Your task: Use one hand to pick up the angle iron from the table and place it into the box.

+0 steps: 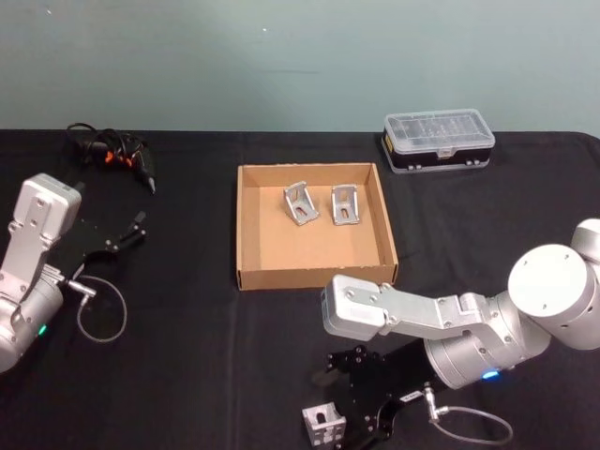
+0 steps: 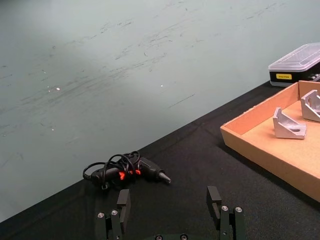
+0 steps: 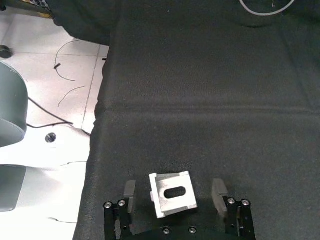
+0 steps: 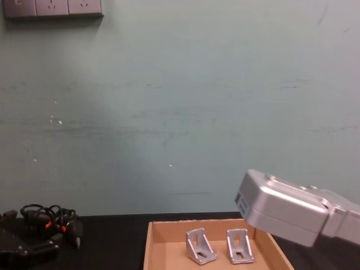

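**Item:** angle iron (image 1: 323, 425). We log it on the table (image 1: 187, 328) near the front edge, on the robot's side of the box (image 1: 246, 234) and well apart from it. Its slotted face is up in the right wrist view.

**Tool:** right gripper (image 3: 173, 191). We record it spread wide, one finger on either side of the bracket. Neither pad touches metal and nothing is held.

**Second tool:** left gripper (image 2: 169, 200). It is parked at the table's left, fingers apart and empty.

**Step in hand, as we judge it:** closing on the bracket.
- The piece lies slightly skewed between the fingers, so we would square the wrist to it first.
- We would then close low on its flat side faces.
- We would lift straight up before swinging toward the box, high enough to pass the near cardboard wall.
- Two brackets (image 1: 322, 203) already lie in the far half of the box. The near half looks the safer place to set this one down.

**Surface:** matte black covering, apparently cloth. A faint crease runs across it in the right wrist view.

**Other items on it:** a clear-lidded plastic case (image 1: 439, 141) beyond the box's right corner, and a corded tool (image 1: 112, 150) at far left.

**Room:** pale green wall with a row of sockets (image 4: 53, 7) high up. A white floor (image 3: 50, 100) with loose cables lies past the table edge.
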